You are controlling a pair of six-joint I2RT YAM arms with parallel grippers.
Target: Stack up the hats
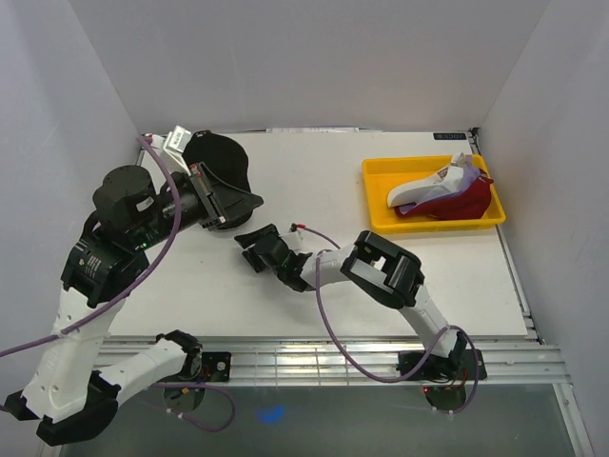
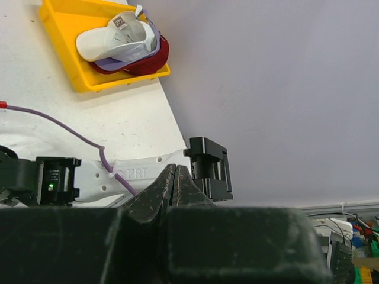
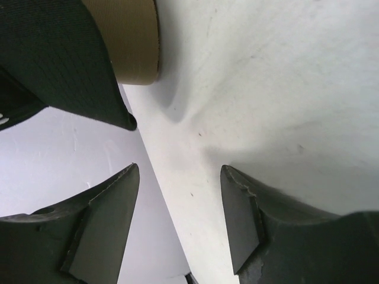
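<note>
My left gripper (image 1: 226,206) (image 2: 174,171) is shut and empty, and the black hat (image 1: 224,167) lies at the back left of the table. In the right wrist view the black hat (image 3: 53,53) fills the upper left, and a tan strip (image 3: 133,41) shows right beside it. My right gripper (image 1: 259,246) (image 3: 180,177) stands open just right of the black hat's brim, with only bare table between its fingers. The white hat (image 1: 419,193) (image 2: 106,41), purple hat (image 1: 447,190) and red hat (image 1: 468,203) (image 2: 145,62) lie nested together in the yellow tray (image 1: 381,205) (image 2: 65,23).
The yellow tray stands at the back right, near the table's right edge. A white camera mount sticks out by the left gripper. Purple cables trail from both arms over the table (image 1: 314,181).
</note>
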